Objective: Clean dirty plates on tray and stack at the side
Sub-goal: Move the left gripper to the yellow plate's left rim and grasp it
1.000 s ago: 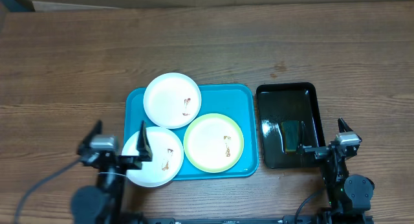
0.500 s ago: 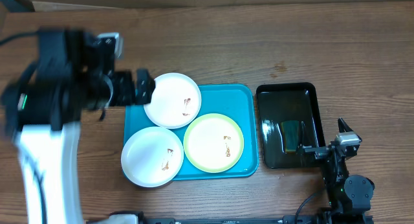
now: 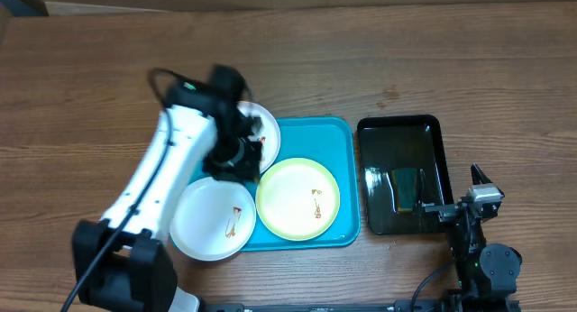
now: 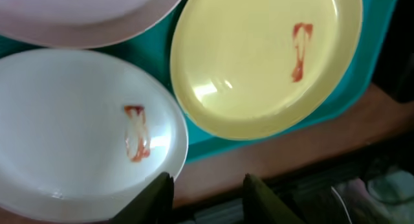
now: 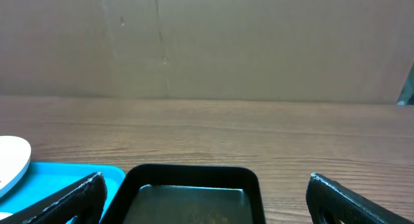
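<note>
Three plates lie on the turquoise tray [image 3: 315,141]. The far white plate [image 3: 263,123] is partly hidden under my left arm. A second white plate [image 3: 212,219] overhangs the tray's front left corner, and the yellow-green plate [image 3: 298,199] sits at the front right. All three carry small brown-red smears. My left gripper [image 3: 242,154] hovers over the tray where the plates meet. In the left wrist view the left gripper [image 4: 204,185] has its jaws apart with nothing between them, one finger over the rim of the white plate [image 4: 77,120] and the yellow-green plate [image 4: 259,62] beyond. My right gripper [image 5: 207,201] stands wide open and empty.
A glossy black tray [image 3: 401,141] holding a green-yellow sponge [image 3: 407,188] sits right of the turquoise tray, just ahead of the right gripper [image 3: 455,202]. Bare wooden table [image 3: 90,96] surrounds both trays. A cardboard wall [image 5: 207,43] stands at the far edge.
My left arm moved from over the front left white plate towards the far white plate and came down. Its jaws have narrowed. The right arm and the plates have not moved.
</note>
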### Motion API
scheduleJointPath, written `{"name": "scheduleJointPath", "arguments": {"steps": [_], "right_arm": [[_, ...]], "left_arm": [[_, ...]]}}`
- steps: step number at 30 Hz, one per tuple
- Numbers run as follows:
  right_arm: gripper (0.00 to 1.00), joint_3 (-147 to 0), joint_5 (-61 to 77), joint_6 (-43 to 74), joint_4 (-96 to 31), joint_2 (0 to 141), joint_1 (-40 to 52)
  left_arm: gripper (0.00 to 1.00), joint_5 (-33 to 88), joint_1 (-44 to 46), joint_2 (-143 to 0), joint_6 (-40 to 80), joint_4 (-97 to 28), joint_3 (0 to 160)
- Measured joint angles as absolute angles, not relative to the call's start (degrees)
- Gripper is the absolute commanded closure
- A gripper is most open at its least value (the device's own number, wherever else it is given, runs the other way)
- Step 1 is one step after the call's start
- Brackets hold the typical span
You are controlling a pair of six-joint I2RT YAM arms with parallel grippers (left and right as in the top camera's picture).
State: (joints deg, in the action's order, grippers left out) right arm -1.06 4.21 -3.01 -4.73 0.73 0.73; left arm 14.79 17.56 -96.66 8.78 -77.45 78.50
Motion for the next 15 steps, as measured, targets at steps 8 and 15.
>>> {"name": "scheduleJointPath", "arguments": {"steps": [8, 15], "right_arm": [[0.00, -1.1, 4.2, -3.0, -4.8, 0.7, 0.7], [0.00, -1.1, 4.2, -3.0, -4.8, 0.7, 0.7]], "left_arm": [[0.52, 12.7, 22.8, -96.7, 13.9, -64.3, 66.0], [0.56, 7.0, 22.9, -96.7, 16.9, -58.2, 64.2]]}}
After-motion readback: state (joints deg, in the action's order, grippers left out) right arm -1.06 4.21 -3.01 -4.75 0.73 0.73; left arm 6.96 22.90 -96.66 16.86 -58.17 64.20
